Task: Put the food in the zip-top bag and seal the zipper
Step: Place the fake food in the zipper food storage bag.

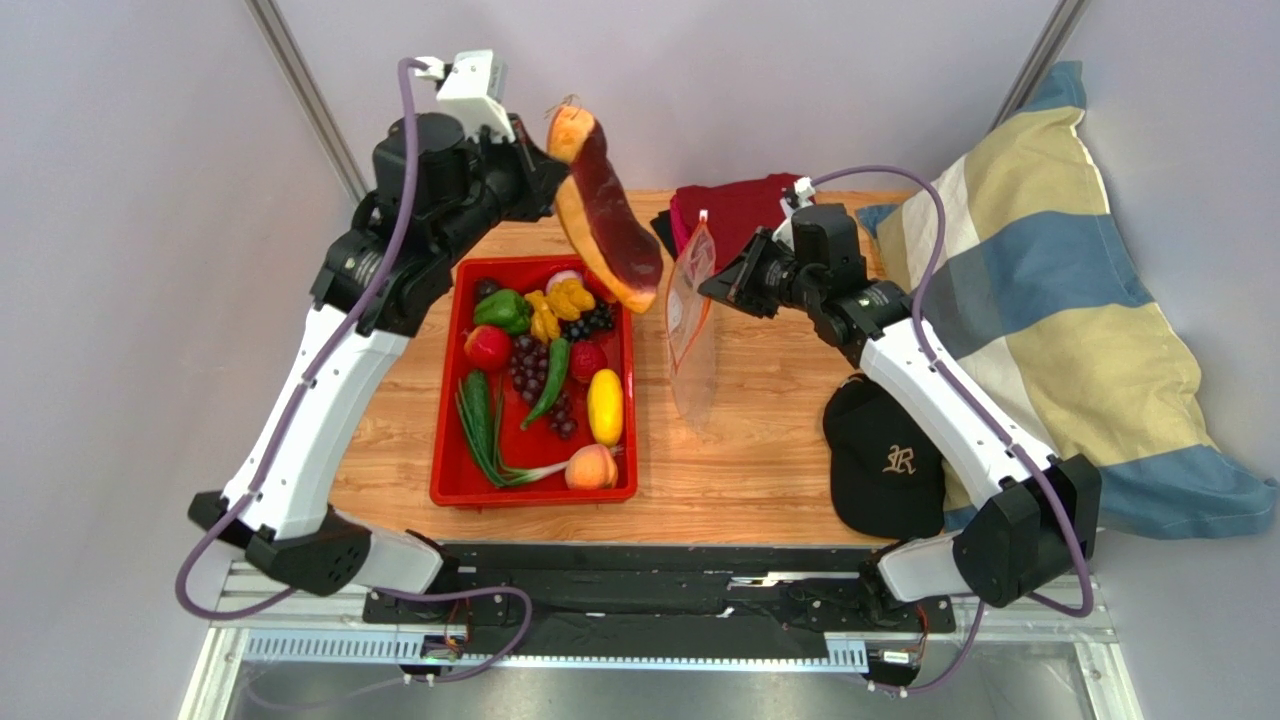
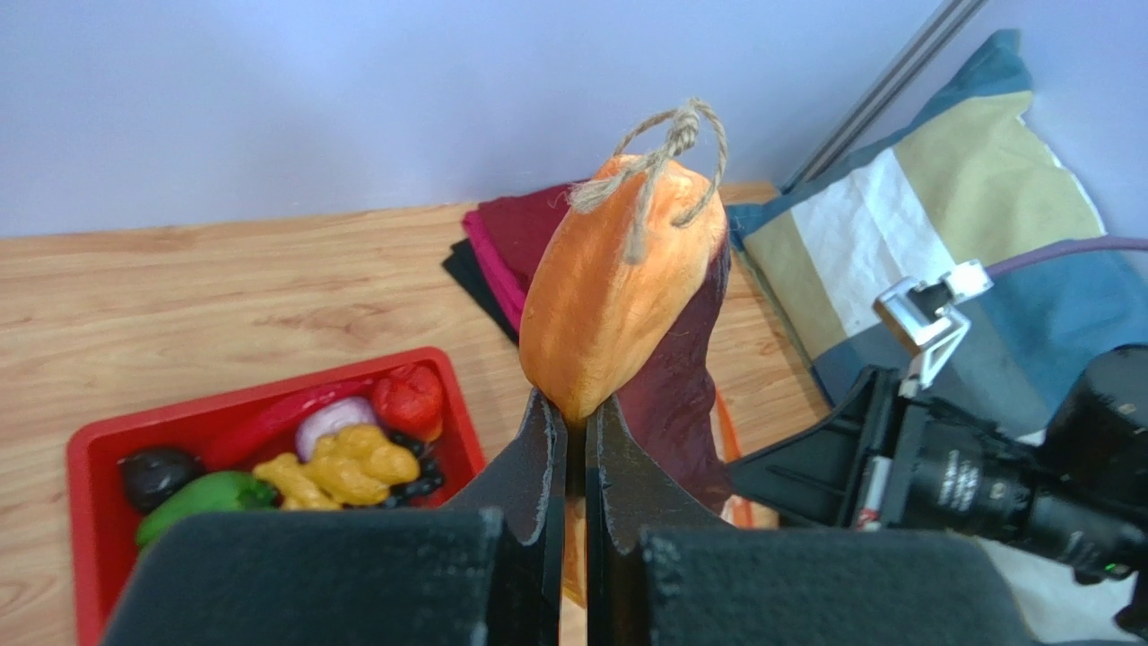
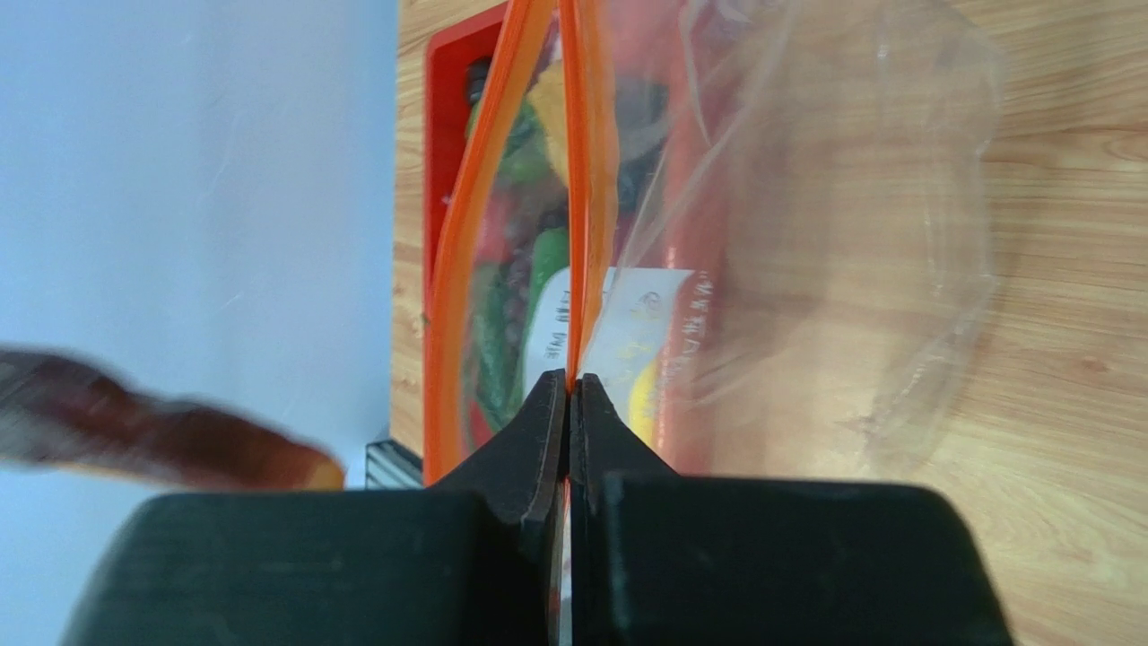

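most of the food (image 1: 544, 375) sits in the red tray (image 1: 526, 495) up front. right gripper (image 3: 569, 386) pinches one lip of the zip-top bag (image 1: 694, 342), hanging it upright so the zipper (image 3: 588, 202) gapes. further back, left gripper (image 2: 576, 411) clamps a toy ham (image 1: 613, 228) up high, probably to drop it in.

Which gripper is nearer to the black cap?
Right. The right gripper, shut on the bag, is beyond the cap; the left gripper, holding toy ham, is across the table.
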Controlling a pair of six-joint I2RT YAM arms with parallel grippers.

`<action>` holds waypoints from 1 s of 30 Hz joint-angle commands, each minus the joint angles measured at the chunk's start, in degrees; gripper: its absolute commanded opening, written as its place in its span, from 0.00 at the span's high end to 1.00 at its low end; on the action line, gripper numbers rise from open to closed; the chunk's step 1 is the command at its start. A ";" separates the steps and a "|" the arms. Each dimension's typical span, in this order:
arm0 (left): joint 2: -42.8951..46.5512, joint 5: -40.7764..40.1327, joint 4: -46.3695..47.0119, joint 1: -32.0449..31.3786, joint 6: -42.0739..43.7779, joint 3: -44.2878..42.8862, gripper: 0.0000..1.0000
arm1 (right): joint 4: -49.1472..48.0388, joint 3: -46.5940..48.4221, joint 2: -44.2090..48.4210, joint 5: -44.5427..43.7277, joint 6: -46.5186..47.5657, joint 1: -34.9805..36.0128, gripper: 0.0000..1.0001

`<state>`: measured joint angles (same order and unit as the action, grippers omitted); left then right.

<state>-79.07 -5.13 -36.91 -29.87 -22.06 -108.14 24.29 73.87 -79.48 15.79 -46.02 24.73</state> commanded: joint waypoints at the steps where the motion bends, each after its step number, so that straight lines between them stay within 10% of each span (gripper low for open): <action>1: -4.06 -4.44 -0.62 -3.26 -2.98 -7.43 1.00 | 1.63 3.65 -1.37 -7.17 1.37 0.93 1.00; 15: -14.80 -24.56 -5.28 -13.11 1.23 -17.11 1.00 | 2.16 7.43 -1.99 -12.09 2.87 3.39 1.00; 30: -16.02 -26.59 -7.74 -16.98 -4.65 -10.42 1.00 | 1.28 8.57 -2.43 -13.59 3.30 5.85 1.00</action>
<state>-94.87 -28.82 -44.47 -46.63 -22.96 -116.86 27.24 80.12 -81.78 3.90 -43.16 29.71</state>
